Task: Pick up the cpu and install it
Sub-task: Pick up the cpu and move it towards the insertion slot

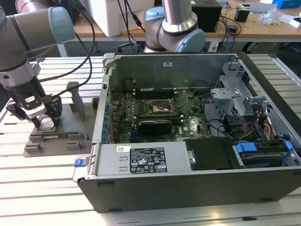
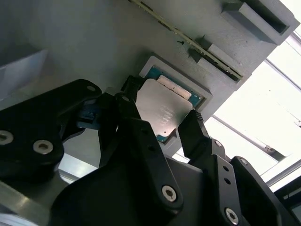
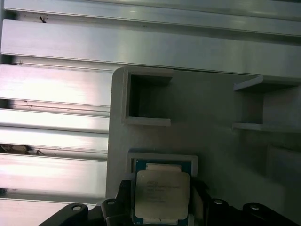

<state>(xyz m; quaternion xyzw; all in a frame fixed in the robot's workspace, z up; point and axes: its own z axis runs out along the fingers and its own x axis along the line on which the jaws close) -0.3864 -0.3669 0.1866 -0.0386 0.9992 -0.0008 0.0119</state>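
Note:
The cpu (image 1: pixel 46 124), a small square chip with a silvery top plate, lies in the square recess of the grey holder tray (image 1: pixel 70 136) at the exterior view's left. My gripper (image 1: pixel 45 121) reaches down over it, its black fingers open on either side of the chip. Both wrist views show this: the cpu (image 2: pixel 162 108) (image 3: pixel 162 188) sits between the gripper (image 2: pixel 160 109) (image 3: pixel 162 200) fingers, with the teal rim of its own board showing around the top plate. The motherboard socket (image 1: pixel 162 107) lies open inside the computer case (image 1: pixel 188 183).
The open case takes up the middle and the exterior view's right, with drive bays and cables (image 1: pixel 254 122) on its right side. A second robot arm base (image 1: pixel 174 28) stands behind the case. The tray has upright posts (image 1: pixel 75 96) close to my gripper. Slatted aluminium table (image 1: pixel 42 188).

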